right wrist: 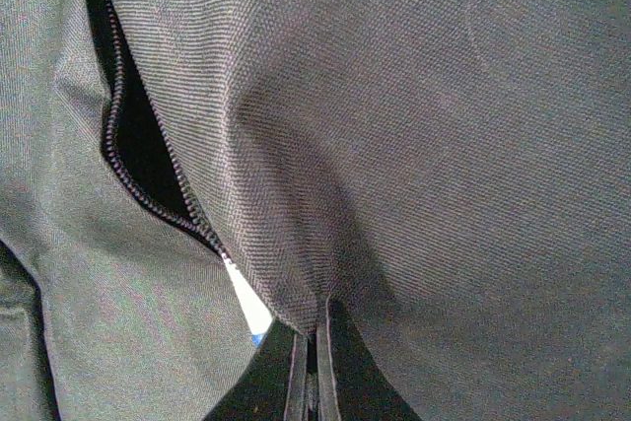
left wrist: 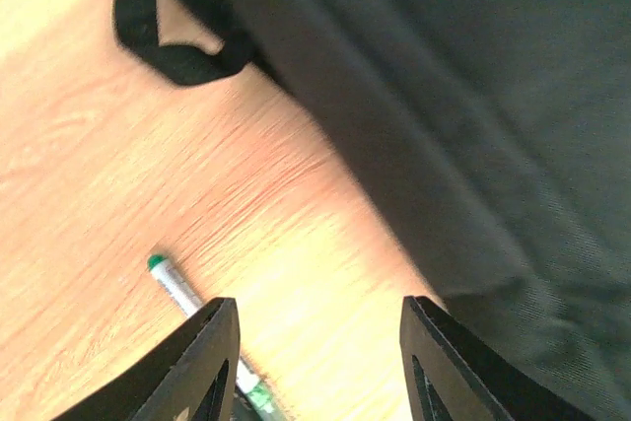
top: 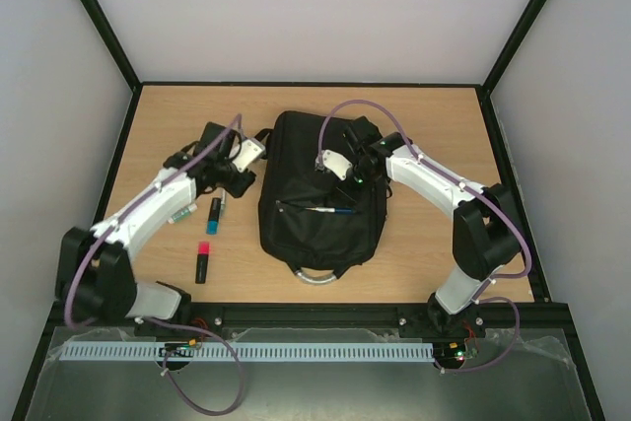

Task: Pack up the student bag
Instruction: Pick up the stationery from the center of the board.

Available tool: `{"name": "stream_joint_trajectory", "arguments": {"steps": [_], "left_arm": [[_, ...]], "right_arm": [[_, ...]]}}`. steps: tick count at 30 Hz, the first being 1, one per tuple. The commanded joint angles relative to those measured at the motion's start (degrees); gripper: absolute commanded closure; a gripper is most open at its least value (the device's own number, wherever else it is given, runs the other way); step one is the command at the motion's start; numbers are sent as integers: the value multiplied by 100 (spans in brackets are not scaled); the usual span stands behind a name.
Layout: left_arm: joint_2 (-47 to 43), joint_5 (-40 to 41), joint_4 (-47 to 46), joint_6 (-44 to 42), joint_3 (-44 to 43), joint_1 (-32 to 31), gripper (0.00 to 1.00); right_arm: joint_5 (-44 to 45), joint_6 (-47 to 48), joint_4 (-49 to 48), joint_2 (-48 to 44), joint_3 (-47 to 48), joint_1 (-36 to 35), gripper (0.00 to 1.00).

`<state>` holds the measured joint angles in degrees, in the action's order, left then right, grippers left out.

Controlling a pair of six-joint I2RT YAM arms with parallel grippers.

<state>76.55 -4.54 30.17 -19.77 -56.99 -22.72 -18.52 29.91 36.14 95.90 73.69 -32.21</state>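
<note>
The student bag (top: 320, 194) lies flat in the middle of the table, its silver-grey handle loop (top: 317, 276) toward the near edge. A white and blue pen (top: 330, 209) sticks out of its open front zip pocket. My right gripper (top: 345, 176) is over the bag's upper front. In the right wrist view it (right wrist: 314, 317) is shut on a fold of the bag fabric (right wrist: 414, 145) beside the open zip (right wrist: 148, 170). My left gripper (top: 235, 179) is open and empty just left of the bag, above bare wood (left wrist: 320, 308), with the bag (left wrist: 473, 96) at its right.
A green-capped white pen (top: 182, 212) (left wrist: 182, 293), a blue marker (top: 214, 216) and a red-capped highlighter (top: 202, 261) lie on the table left of the bag. A black shoulder strap (left wrist: 158, 36) lies at the bag's far left. Black frame rails border the table.
</note>
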Motion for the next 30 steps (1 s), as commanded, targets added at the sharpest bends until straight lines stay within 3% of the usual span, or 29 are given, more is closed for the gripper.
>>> {"name": "stream_joint_trajectory", "arguments": {"steps": [1,7,15,30], "left_arm": [[968,-343,187,1118,-562,751,54],[2068,-812,202,1708,-1115,1700,60],[3165,-872,367,1577,-1744,1938,61],[2857,-56,285,1757,-1144,1717,62]], "right_arm": [[-304,-128,480,29,-142,-40,99],[-327,-135,469,24,-114,-40,99],[-315,-135,501,49,-31,-40,99],[-292,-148,499,34,34,-40,99]]}}
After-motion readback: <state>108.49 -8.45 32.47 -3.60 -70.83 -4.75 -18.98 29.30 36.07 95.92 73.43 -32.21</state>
